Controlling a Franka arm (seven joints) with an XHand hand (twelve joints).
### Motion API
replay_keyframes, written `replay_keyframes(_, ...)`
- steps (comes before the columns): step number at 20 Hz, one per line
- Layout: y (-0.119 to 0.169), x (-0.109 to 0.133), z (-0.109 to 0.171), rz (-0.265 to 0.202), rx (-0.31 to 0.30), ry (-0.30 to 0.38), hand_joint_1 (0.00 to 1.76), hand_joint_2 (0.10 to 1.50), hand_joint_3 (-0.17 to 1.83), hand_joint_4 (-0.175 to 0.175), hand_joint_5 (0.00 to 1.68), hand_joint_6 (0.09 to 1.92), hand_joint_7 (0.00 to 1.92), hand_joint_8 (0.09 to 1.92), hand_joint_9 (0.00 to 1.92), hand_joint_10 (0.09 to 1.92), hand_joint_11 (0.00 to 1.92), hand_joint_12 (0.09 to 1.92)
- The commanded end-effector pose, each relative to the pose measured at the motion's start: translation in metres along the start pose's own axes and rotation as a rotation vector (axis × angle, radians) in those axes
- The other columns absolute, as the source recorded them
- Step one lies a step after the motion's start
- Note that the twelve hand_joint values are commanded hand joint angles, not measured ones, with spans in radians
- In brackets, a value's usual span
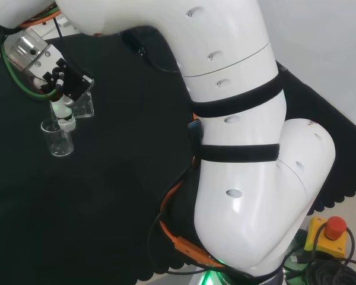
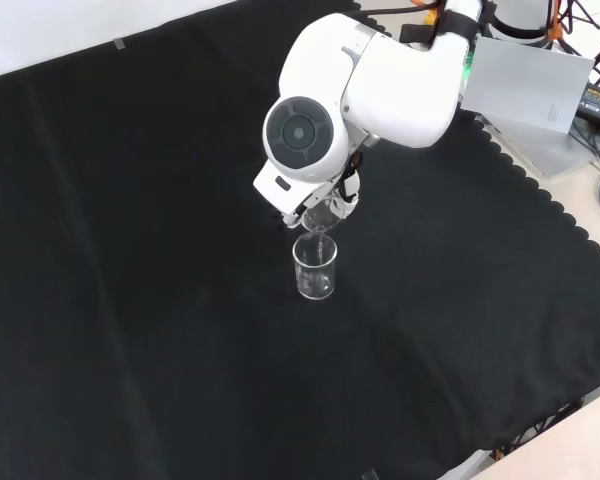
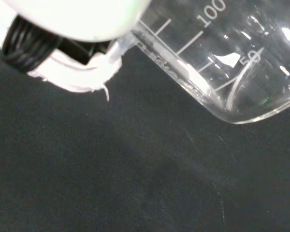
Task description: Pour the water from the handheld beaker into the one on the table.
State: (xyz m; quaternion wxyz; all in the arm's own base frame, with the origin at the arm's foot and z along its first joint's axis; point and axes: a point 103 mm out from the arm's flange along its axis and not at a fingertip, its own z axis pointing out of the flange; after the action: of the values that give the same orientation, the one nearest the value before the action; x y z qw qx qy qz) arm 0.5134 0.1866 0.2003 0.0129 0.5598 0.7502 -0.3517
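Two beakers: hand (image 1: pixel 68 89) tips held beaker (image 1: pixel 83 105) over table beaker (image 1: pixel 58 138).

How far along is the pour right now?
Done: the robot hand has the handheld beaker tipped over the table beaker. In hand: the front view shows a thin stream falling into it. Left: emptying, since the wrist view shows a little water remaining.

So the table (image 2: pixel 130 250) is mostly covered in a black cloth (image 2: pixel 460 330) with a scalloped border along the right side in the front view. Sitting straight on the cloth is one clear glass beaker (image 2: pixel 315 269), upright, roughly mid-table. The head view has that same beaker (image 1: pixel 58 139) toward the left.
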Motion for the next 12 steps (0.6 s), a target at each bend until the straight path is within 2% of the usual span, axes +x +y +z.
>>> replay_keyframes(1,0.0001,0.0048,-0.0025,0.005,0.014,-0.026,1.19,0.60,0.66,0.056,1.47,0.31,1.75,0.09,1.61,0.09,1.37,0.75)
replay_keyframes(12,0.0035,0.0050,-0.0033,0.022,0.038,-0.053,1.19,0.60,0.65,0.061,1.46,0.31,1.75,0.09,1.61,0.09,1.37,0.75)
